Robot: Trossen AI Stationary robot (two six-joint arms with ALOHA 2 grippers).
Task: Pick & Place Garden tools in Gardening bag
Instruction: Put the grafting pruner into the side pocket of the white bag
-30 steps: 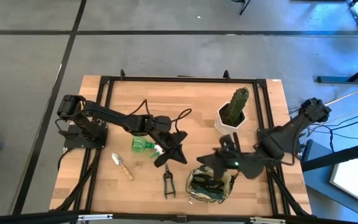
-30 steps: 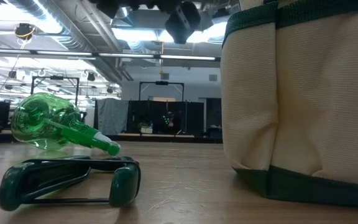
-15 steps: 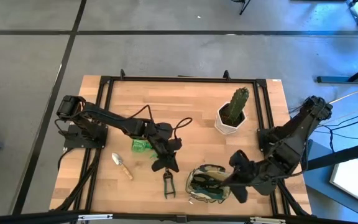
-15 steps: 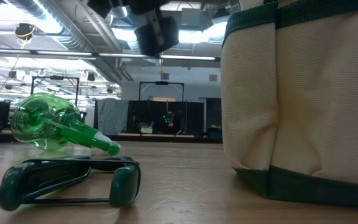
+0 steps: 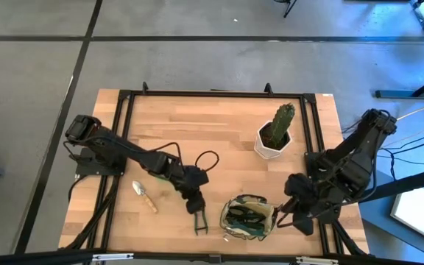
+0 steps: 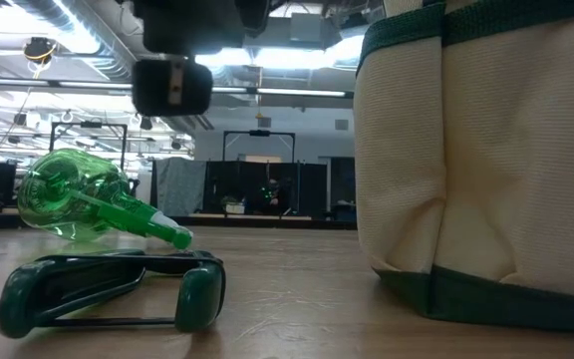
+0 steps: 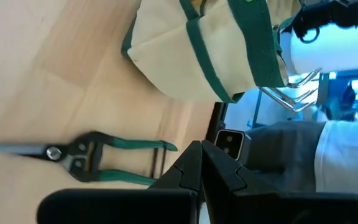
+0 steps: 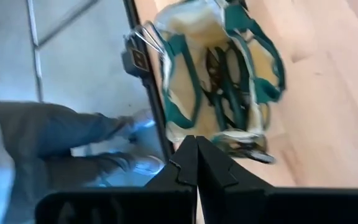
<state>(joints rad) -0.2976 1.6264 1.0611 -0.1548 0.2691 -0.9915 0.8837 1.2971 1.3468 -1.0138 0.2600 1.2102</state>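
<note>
Black-and-green pruning shears (image 5: pixel 199 218) lie flat on the wooden table near its front edge, also seen in the left wrist view (image 7: pixel 86 163). My left gripper (image 5: pixel 195 206) hovers shut just above their far end, touching nothing. The khaki gardening bag (image 5: pixel 247 218) stands to the right, with dark shears (image 8: pixel 224 74) inside it. My right gripper (image 5: pixel 280 215) is shut, raised beside the bag's right side. A green spray bottle (image 6: pixel 83 206) lies on its side behind the shears. A silver trowel (image 5: pixel 144 196) lies flat at the left.
A cactus in a white pot (image 5: pixel 275 132) stands at the back right. A black frame (image 5: pixel 219 93) runs round the table. A person's legs (image 8: pixel 61 134) are beside the table's near edge by the bag. Bare wood lies at the table's far middle.
My left gripper has gone toward the near edge and down, from beside the spray bottle to above the shears, rolling as it went. My right gripper has drawn back from over the bag toward the table's right edge and has tipped downward. Both have stayed shut.
</note>
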